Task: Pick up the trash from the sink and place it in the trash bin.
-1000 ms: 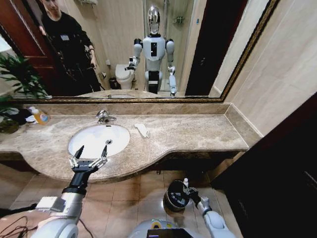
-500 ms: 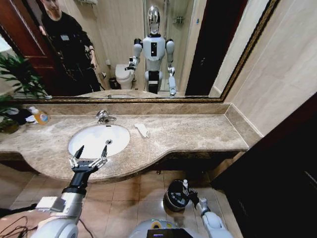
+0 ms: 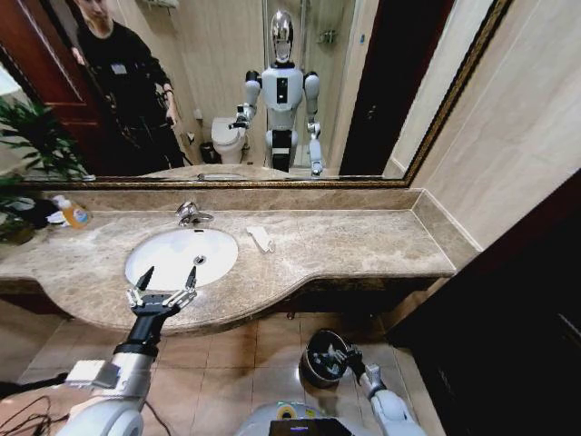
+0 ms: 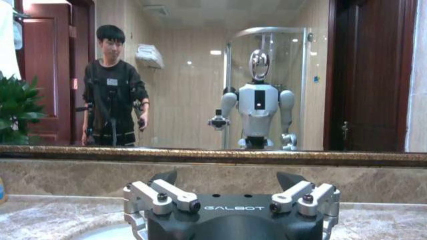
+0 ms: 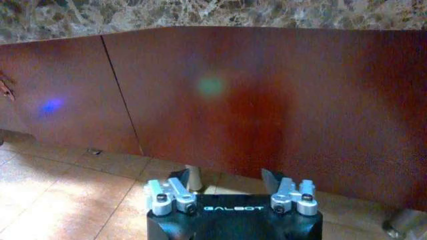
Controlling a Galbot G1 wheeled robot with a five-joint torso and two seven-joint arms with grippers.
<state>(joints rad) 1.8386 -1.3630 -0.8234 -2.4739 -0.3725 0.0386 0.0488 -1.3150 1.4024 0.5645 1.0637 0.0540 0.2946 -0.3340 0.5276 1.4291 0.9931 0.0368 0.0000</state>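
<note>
The tabletop [image 3: 345, 241] is beige-brown veined marble with a curved front edge, running along the wall under a framed mirror. A raised marble backsplash closes its rear and right sides. The sink [image 3: 172, 250], a white oval basin, is set into its left half, with a chrome tap [image 3: 190, 214] mounted on the marble just behind it. A white wrapper [image 3: 260, 238] lies flat on the marble just beside the basin, on its right. At the far left end stand an orange-labelled soap bottle [image 3: 73, 213] and a dark plant pot [image 3: 18, 222].

The floor [image 3: 227, 363] is tan tile. The trash bin [image 3: 325, 357], round, dark and metal-rimmed, stands on it below the tabletop's front edge.
</note>
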